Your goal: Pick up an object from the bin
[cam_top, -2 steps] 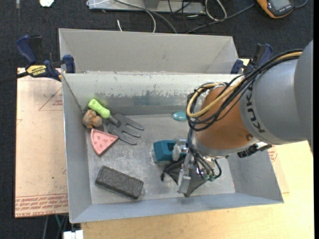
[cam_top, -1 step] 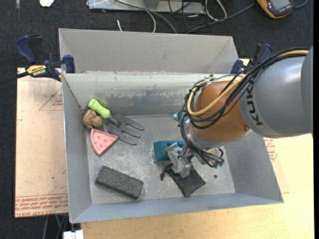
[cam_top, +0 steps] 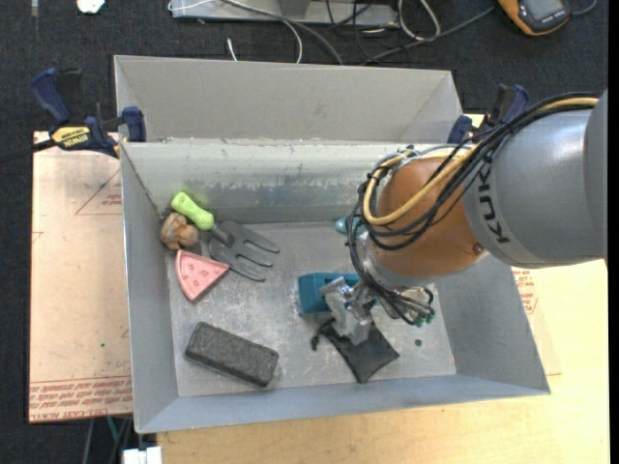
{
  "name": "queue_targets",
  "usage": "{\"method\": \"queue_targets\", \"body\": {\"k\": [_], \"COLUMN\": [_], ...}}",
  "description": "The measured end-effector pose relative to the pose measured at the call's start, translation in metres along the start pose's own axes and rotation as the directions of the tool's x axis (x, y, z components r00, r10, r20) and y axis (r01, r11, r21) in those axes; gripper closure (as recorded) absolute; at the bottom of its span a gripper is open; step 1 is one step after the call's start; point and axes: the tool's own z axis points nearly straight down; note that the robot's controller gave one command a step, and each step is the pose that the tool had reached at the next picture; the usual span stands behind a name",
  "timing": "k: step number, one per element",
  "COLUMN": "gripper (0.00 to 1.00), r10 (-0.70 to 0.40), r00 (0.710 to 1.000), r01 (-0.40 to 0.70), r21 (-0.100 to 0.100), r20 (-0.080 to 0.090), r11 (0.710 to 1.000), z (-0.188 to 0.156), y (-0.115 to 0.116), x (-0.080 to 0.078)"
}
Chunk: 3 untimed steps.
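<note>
My gripper (cam_top: 350, 315) is low in the front middle of the bin, under the orange-covered wrist. It stands just above a flat black piece (cam_top: 366, 354) on the bin floor and seems to touch its upper edge. A teal blue block (cam_top: 314, 293) lies right beside the gripper on its left, partly hidden by it.
A dark grey rectangular block (cam_top: 231, 354) lies at the front left. Near the left wall are a pink pizza-slice shape (cam_top: 196, 275), a grey fork-like tool (cam_top: 240, 247), a brown lump (cam_top: 175, 230) and a yellow-green piece (cam_top: 191, 210). The arm covers the bin's right half.
</note>
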Motion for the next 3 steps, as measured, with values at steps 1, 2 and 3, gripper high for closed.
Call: {"method": "queue_targets", "body": {"k": [1, 2, 3], "gripper": [1.0, 1.0, 0.0], "r10": [-0.204, -0.273, -0.237], "r00": [0.979, 0.962, 0.971], "r01": [0.203, 0.273, 0.237], "r21": [0.011, 0.019, 0.012], "r20": [0.007, 0.015, 0.006], "r11": [0.979, 0.962, 0.971], "z": [-0.0006, -0.0002, 0.0075], "y": [-0.0016, -0.0028, 0.0006], "x": [-0.0031, -0.007, -0.0002]}}
